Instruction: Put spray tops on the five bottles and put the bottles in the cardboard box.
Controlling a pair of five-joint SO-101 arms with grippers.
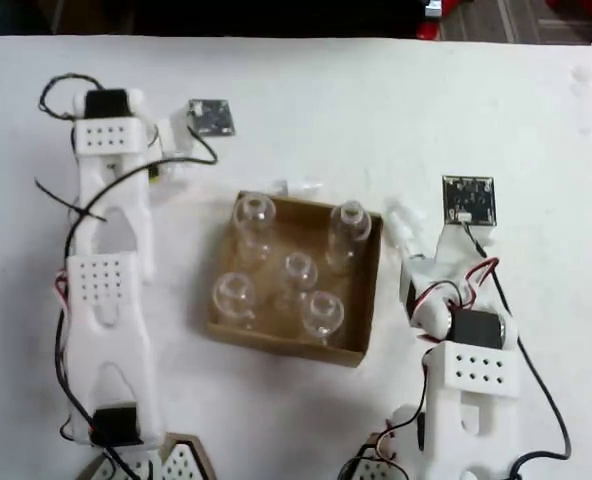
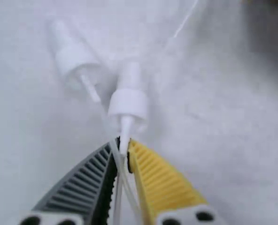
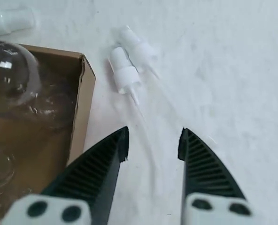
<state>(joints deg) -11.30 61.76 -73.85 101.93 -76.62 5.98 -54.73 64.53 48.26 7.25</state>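
The five bottles (image 1: 296,270) stand upright in the cardboard box (image 1: 276,340) in the middle of the desk (image 1: 376,110), with open necks. The left hand (image 2: 122,152) is low over the desk, pinched together on the thin tube of a white spray top (image 2: 127,101). A second spray top (image 2: 73,65) lies just beside that one. The right hand (image 3: 153,140) hangs over the desk next to the box's wall, its two black fingers (image 3: 101,164) apart and holding nothing. A pair of spray tops (image 3: 125,72) lies side by side near its fingertips. Seen from above, the left arm (image 1: 101,290) stretches out long beside the box, and the right arm (image 1: 471,370) sits bent on the other side.
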